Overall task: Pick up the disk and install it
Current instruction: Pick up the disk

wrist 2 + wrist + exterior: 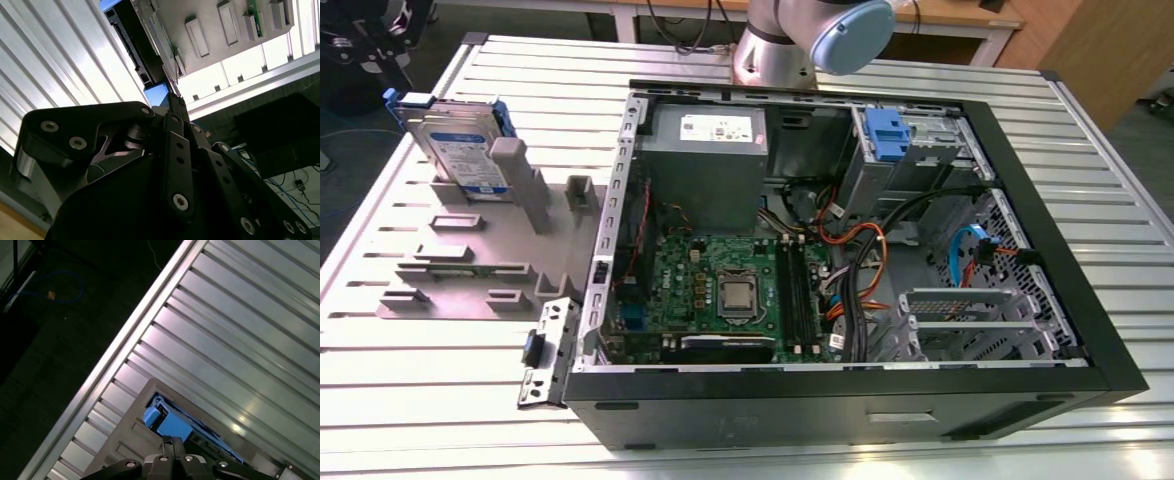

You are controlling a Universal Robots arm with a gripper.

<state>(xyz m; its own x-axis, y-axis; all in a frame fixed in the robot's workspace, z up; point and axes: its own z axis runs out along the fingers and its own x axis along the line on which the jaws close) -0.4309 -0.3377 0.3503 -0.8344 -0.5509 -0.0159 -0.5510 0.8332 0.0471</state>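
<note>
The disk (pixel 460 155) stands on edge in a slot of the grey holder (pixel 467 260) at the exterior view's left, its white-and-blue label showing and its blue frame on top. My gripper (pixel 394 85) hangs just above the disk's top far corner. In both wrist views the gripper (pixel 174 99) (pixel 172 440) looks shut, its tips against the blue frame (pixel 157 94) (pixel 170 426). I cannot tell whether they pinch it. The disk's body (pixel 132 42) runs away from the tips, still seated in the holder (pixel 225 45).
The open black computer case (pixel 854 400) lies on the ribbed metal table (pixel 440 400), with a blue bracket (pixel 887 135) in its drive bay at the far right. A grey power supply (pixel 707 150), motherboard (pixel 720 290) and cables fill the case. The table edge (pixel 125 345) is close to the holder.
</note>
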